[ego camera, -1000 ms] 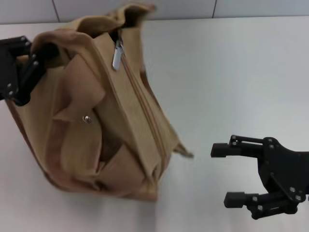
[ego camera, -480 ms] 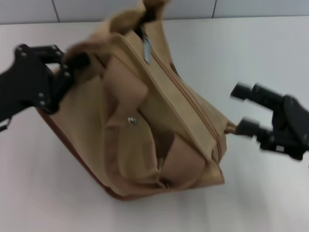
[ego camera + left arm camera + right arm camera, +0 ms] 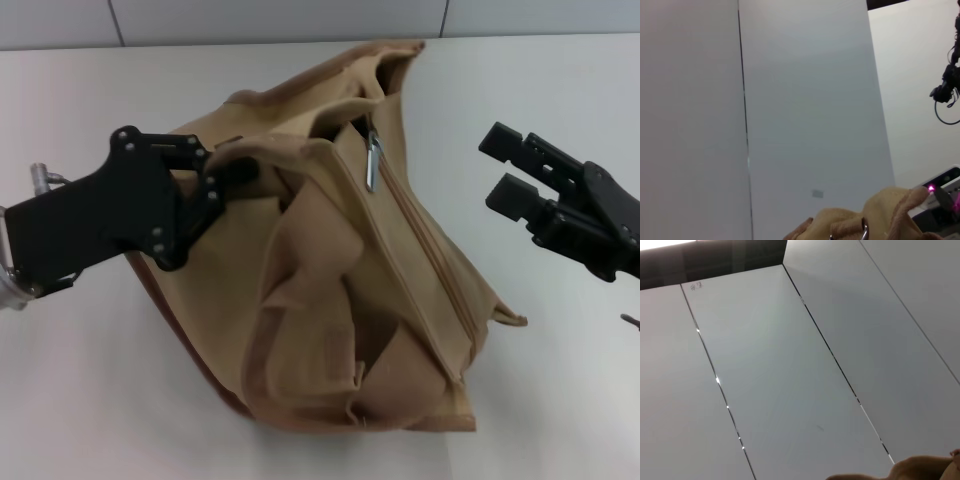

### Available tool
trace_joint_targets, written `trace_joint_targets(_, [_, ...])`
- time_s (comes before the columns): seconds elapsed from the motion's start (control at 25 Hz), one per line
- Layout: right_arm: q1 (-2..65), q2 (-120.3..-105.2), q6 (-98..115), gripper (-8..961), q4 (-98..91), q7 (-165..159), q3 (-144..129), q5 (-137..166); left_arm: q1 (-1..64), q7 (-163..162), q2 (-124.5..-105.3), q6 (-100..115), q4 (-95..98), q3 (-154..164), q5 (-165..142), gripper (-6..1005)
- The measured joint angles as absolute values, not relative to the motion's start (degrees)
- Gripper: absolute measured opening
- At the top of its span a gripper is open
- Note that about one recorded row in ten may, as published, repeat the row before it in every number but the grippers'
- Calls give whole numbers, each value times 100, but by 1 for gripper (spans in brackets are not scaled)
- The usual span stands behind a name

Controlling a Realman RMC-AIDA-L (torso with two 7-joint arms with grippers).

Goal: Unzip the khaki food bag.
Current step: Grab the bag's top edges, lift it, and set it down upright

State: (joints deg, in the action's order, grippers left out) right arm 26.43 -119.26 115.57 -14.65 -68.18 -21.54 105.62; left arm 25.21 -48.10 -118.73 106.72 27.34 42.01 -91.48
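Note:
The khaki food bag (image 3: 330,300) lies slumped in the middle of the white table, with its pocket flap toward me. Its silver zipper pull (image 3: 372,165) hangs near the far end of the zipper line, which runs down the bag's right side. My left gripper (image 3: 215,175) is shut on the bag's top edge at its left. My right gripper (image 3: 502,165) is open and empty, held off the bag's right side, level with the zipper pull. Tan fabric of the bag also shows in the left wrist view (image 3: 875,220) and the right wrist view (image 3: 920,467).
The white table (image 3: 100,400) reaches to a grey panelled wall (image 3: 280,20) at the back. Both wrist views mostly show grey wall panels.
My left gripper has dragged and turned the bag to the right across the table. My right gripper has moved from the front right to farther back, beside the bag.

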Motion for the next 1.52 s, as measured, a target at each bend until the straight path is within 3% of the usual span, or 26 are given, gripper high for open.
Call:
trace_joint_targets(1.32, [2575,-11962,10578,814,-66,-6073,-2304,10635,2954,-3921,-11909,10423,1925,4703,-9142,58])
trace_joint_targets(1.52, [2575,-11962,10468,661,-57,-6071,-2320,10635,2985,-3920,-11908,10421,1924,4702,-9148,59])
